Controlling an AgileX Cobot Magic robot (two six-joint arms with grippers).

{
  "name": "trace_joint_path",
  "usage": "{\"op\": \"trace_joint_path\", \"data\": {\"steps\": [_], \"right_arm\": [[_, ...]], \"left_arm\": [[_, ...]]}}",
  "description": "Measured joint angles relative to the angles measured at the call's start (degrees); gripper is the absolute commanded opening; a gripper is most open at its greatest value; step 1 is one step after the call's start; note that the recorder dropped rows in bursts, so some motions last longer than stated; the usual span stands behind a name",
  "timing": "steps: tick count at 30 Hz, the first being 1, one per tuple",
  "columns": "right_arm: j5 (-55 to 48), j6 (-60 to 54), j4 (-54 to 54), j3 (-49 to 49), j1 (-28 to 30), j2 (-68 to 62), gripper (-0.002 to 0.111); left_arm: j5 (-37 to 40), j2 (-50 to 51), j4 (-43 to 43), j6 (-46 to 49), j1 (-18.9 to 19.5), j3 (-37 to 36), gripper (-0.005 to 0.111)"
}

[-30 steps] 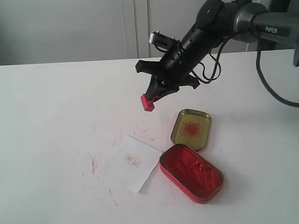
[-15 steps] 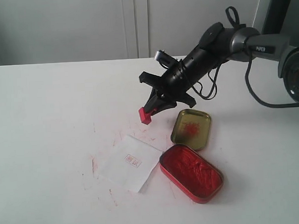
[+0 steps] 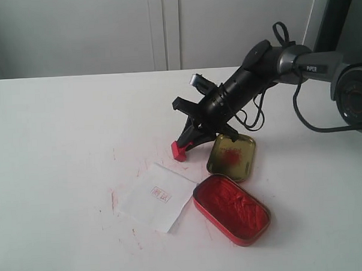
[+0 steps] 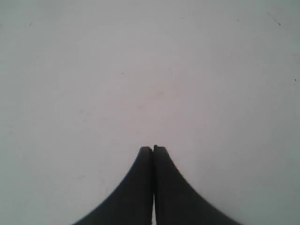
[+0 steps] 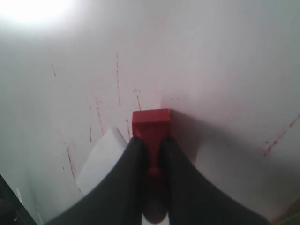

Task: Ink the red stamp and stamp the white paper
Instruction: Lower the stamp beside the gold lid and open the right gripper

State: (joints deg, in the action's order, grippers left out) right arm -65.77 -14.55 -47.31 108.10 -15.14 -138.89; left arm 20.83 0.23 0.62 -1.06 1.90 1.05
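My right gripper is shut on the red stamp, whose base is down at the table just beyond the far corner of the white paper. In the right wrist view the red stamp sticks out between the dark fingers of the right gripper, and a corner of the white paper shows beside them. The paper bears a small red square imprint. The left gripper is shut on nothing over bare white table; it does not show in the exterior view.
The open red ink tin lies right of the paper, and its gold oval lid lies just behind it, close to the right arm. Red ink smears mark the table around the paper.
The right arm has come down and slightly toward the paper, bringing the red stamp from mid-air down to the table surface. Paper, tin and lid have not moved.
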Motion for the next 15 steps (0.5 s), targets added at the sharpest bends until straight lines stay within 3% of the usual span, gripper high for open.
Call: {"op": "trace_joint_path", "data": {"steps": [5, 11, 15], "right_arm": [[-0.21, 0.00, -0.28, -0.09, 0.00, -0.13, 0.002], [-0.21, 0.00, -0.28, -0.09, 0.00, -0.22, 0.023], [0.38, 0.00, -0.28, -0.09, 0.00, -0.22, 0.032]], "left_arm": [[0.00, 0.00, 0.00, 0.00, 0.00, 0.00, 0.000], [0.00, 0.00, 0.00, 0.00, 0.00, 0.00, 0.000], [0.00, 0.00, 0.00, 0.00, 0.00, 0.00, 0.000]]}}
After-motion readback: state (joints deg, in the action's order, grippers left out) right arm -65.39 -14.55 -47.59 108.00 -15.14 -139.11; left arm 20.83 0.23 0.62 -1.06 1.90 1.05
